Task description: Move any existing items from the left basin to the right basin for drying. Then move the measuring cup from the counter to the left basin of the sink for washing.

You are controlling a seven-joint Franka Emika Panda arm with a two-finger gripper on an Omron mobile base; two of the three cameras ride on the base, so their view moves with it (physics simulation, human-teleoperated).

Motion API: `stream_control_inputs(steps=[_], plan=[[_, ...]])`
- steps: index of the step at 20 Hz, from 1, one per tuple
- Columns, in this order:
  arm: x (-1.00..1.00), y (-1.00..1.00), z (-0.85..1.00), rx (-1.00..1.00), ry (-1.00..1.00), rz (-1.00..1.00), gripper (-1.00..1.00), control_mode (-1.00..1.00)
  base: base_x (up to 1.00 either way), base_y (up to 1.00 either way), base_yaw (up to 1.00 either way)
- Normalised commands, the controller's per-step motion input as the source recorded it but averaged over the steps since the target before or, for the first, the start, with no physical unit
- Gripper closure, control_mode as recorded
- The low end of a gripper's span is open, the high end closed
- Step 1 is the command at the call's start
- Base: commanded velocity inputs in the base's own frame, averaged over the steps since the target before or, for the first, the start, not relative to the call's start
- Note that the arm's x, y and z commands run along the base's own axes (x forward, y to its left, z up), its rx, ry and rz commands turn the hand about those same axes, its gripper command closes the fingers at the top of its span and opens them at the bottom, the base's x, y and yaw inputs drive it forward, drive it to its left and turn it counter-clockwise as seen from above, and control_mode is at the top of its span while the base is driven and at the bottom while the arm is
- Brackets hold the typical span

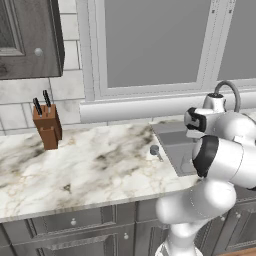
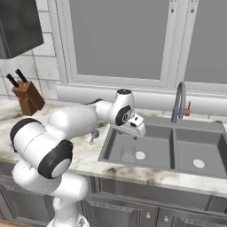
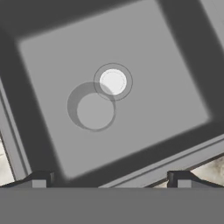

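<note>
In the left basin (image 2: 133, 144), the see-through cup (image 3: 92, 108) is waiting at 7 o'clock of the drain; the gripper (image 3: 109, 179) is hovering wide, nothing moved yet.

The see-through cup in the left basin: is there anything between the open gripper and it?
Nothing visible stands in the way. In the hand view the see-through cup lies on the floor of the left basin, beside the pale drain, with open space between it and the open gripper above.
</note>
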Motion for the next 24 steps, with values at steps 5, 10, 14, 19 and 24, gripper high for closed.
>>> stream_control_inputs(steps=[5, 10, 14, 19, 24], plan=[[0.34, 0.00, -0.04, 0.00, 0.08, -0.03, -1.00, -1.00, 0.00, 0.00, 0.00], [0.24, 0.00, -0.08, 0.00, 0.08, -0.01, -1.00, -1.00, 0.00, 0.00, 0.00], [0.14, 0.00, -0.06, 0.00, 0.05, -0.01, -1.00, -1.00, 0.00, 0.00, 0.00], [0.09, -0.06, -0.01, 0.02, 0.01, 0.00, -1.00, -1.00, 0.00, 0.00, 0.00], [0.06, -0.18, -0.06, 0.05, 0.00, 0.00, -1.00, -1.00, 0.00, 0.00, 0.00]])
